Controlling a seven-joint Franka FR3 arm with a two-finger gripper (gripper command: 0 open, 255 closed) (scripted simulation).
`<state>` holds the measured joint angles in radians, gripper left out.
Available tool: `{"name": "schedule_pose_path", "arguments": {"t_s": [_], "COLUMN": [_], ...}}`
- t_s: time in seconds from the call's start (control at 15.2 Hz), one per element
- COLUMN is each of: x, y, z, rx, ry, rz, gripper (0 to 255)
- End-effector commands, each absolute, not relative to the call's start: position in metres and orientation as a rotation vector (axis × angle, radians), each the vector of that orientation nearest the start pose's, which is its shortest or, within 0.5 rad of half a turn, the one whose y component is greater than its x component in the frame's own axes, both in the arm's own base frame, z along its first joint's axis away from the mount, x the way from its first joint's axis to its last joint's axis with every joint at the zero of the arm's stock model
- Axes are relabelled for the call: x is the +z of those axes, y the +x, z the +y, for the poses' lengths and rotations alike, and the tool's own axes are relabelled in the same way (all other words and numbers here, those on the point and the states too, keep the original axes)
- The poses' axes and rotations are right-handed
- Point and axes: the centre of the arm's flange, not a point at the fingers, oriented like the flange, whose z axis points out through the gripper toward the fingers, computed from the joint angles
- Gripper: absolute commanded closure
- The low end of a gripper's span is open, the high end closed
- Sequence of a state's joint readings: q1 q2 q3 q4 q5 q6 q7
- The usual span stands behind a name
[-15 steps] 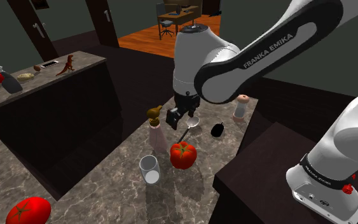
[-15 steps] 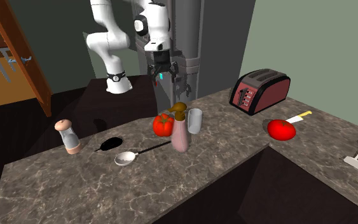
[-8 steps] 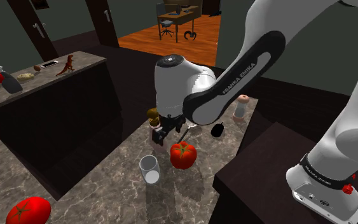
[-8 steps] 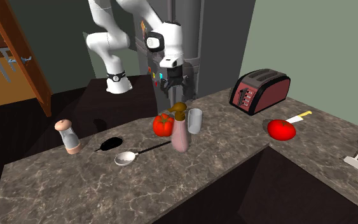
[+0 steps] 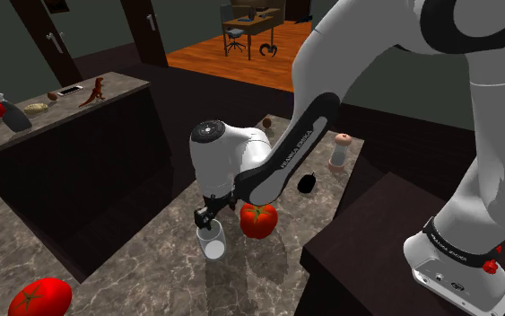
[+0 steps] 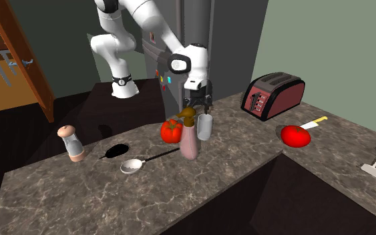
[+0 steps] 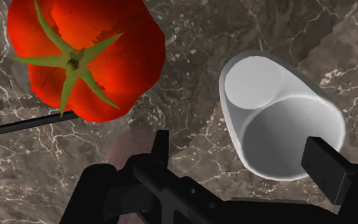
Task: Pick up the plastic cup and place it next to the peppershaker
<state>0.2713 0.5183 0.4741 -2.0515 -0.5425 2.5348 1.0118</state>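
The tool is hanging low over the cup. Its two black fingers are standing apart, with the cup's open mouth lying between them. One finger is overlapping the rim in the wrist view, but I cannot tell whether it is touching, and nothing is being clasped yet. The pale grey cup is standing upright on the marbled worktop, at the near end of the cluster in the shoulder view.

That is the change. A second ago the tool was hovering high over the spoon, and half a second ago it was dropping beside the pink bottle. Since then the arm has been swinging toward seven o'clock in the shoulder view and sinking, and the tool is now sitting right at the cup's rim. The cup itself has not been shifting. By my reading the approach is ending and closing the fingers is coming next; the carry is not yet beginning.

Just beside the cup, at about two o'clock in the shoulder view, the tomato is lying, close enough to be crowding one finger. In the second exterior view the pink bottle is standing at eight o'clock of the cup, also just beside it. Farther along that two o'clock line a small black object is resting. Beyond it, well apart from the cup, the peppershaker is standing near the worktop's far end.
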Motion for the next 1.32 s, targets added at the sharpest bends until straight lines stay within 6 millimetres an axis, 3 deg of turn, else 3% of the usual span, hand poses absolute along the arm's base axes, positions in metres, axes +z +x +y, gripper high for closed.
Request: {"name": "schedule_pose_path", "arguments": {"t_s": [0.0,0.46,0.99,1.06,1.25], "x": [0.198,0.158,0.158,0.158,0.158], "y": [0.437,0.441,0.441,0.441,0.441], "z": [0.416,0.415,0.415,0.415,0.415], "rx": [-0.168,-0.168,-0.168,-0.168,-0.168], "ry": [-3.146,-3.146,-3.146,-3.146,-3.146], "rz": [-0.182,-0.182,-0.182,-0.182,-0.182], "gripper": [0,0,0,255,255]}}
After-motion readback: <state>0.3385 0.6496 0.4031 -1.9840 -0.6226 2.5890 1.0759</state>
